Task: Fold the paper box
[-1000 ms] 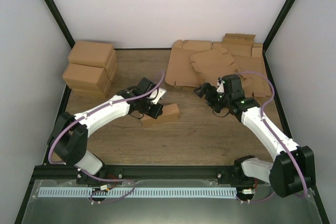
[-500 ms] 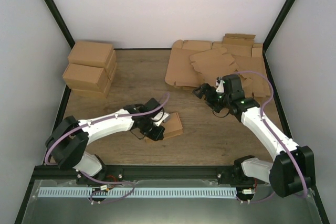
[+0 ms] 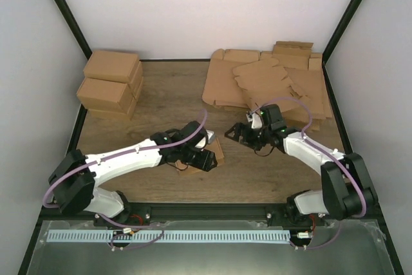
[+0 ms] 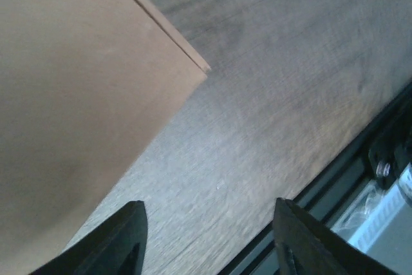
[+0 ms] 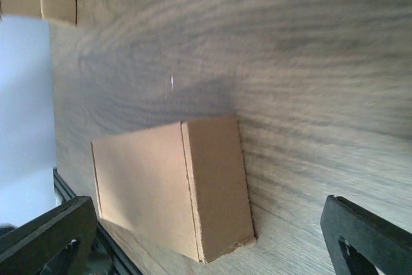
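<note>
Brown corrugated card, folded into a shallow closed carton: the paper box (image 3: pixel 217 152) lies flat on the wooden counter (image 3: pixel 161 94), and we take it as our mark. On the near side of the box the black front rail (image 3: pixel 212 210) runs close by, so little room is left there. In the left wrist view one sharp corner of the box stands over bare wood.

Behind the box and to its left we see an open stretch of wood reaching to a stack of closed cartons (image 3: pixel 109 85), well apart from it. Behind the box to the right lie flat cardboard blanks (image 3: pixel 270 82), overlapping one another and also well apart.

The left arm reaches long and low, bent at the elbow, with the left tool (image 3: pixel 205 160) right over the box. Its fingers stand spread with bare wood between them, pinching nothing; whether it touches the card we cannot tell.

The right arm stretches low toward the box from the right. The right tool (image 3: pixel 233 132) is near the box's far right corner but apart from it, its fingers spread wide and empty.
</note>
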Robot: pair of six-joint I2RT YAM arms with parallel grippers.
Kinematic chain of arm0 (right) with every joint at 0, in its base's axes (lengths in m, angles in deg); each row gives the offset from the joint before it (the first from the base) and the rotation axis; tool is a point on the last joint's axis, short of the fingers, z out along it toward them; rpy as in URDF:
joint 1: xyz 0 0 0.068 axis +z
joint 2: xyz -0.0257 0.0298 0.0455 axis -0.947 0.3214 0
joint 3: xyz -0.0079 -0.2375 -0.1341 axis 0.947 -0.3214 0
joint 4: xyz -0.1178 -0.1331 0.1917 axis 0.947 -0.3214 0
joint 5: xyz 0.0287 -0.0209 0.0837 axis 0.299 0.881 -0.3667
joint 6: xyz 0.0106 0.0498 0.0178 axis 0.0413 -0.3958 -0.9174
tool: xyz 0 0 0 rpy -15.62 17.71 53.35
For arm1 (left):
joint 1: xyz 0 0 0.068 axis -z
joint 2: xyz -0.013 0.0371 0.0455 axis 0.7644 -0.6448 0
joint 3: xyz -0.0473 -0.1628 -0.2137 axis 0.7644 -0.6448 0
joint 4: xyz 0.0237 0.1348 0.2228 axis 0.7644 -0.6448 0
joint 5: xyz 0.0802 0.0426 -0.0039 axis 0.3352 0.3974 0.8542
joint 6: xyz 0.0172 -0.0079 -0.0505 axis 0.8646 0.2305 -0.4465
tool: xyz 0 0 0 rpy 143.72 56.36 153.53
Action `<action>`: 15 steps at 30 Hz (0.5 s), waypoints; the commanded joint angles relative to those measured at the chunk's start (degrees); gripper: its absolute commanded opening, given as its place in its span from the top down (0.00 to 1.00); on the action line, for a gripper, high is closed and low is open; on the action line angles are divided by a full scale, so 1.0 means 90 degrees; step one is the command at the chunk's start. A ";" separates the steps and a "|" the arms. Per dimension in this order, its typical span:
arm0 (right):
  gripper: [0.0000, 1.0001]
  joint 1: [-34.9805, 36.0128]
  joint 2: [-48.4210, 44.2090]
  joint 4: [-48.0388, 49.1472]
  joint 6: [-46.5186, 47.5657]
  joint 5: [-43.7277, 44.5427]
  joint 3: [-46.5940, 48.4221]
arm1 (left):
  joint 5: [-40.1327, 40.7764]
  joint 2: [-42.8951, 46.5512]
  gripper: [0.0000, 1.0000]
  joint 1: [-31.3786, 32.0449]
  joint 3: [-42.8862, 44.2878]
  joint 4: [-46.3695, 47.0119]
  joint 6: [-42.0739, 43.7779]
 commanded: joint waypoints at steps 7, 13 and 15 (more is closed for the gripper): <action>0.09 0.0607 0.0840 0.1991 0.0212 -0.0528 -0.0465 | 0.0963 0.1264 0.22 -0.0040 -0.0890 0.0544 -0.2094; 0.27 0.1069 0.1257 0.2506 -0.0047 -0.0369 -0.0451 | 0.0575 0.1586 0.29 0.0216 -0.1223 0.0335 -0.2678; 0.31 0.1209 0.1401 0.2647 -0.0141 -0.0380 -0.0437 | 0.0470 0.1573 0.35 0.0216 -0.1424 0.0237 -0.2830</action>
